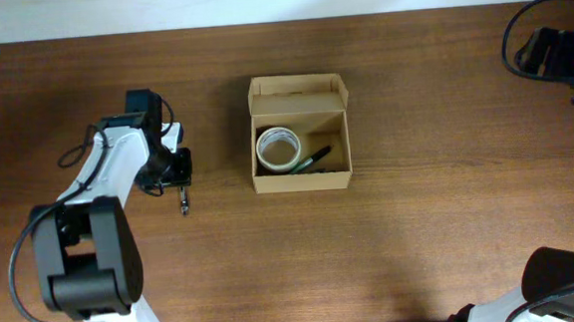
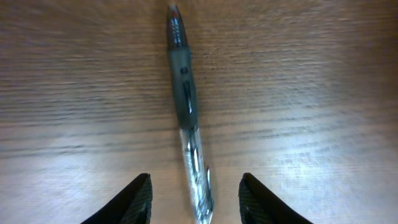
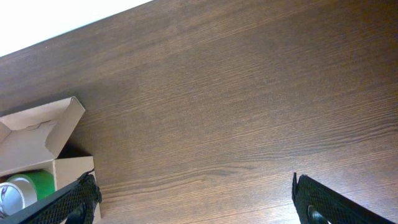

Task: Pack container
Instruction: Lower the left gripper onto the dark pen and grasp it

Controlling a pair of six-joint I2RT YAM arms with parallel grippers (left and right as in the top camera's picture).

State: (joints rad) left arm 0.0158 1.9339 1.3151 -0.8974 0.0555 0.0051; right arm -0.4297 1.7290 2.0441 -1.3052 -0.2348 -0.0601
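Overhead: container (image 1: 299, 132) at mid-counter (image 1: 421, 223), lid flap raised on the far side. Inside, tape roll (image 1: 278, 149) on the left, dark marker (image 1: 314, 159) on the right. Clear pen (image 1: 183, 203) lies on the counter, left of the container.

Left wrist: left pincer (image 2: 194, 193) released, fingers either side of the clear pen, not touching it.

Right wrist: right pincer (image 3: 193, 202) released, spread wide, nothing between. Container at the left edge.

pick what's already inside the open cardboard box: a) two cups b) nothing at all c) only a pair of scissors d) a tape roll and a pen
D: the overhead view shows a tape roll and a dark pen lying inside the open container.
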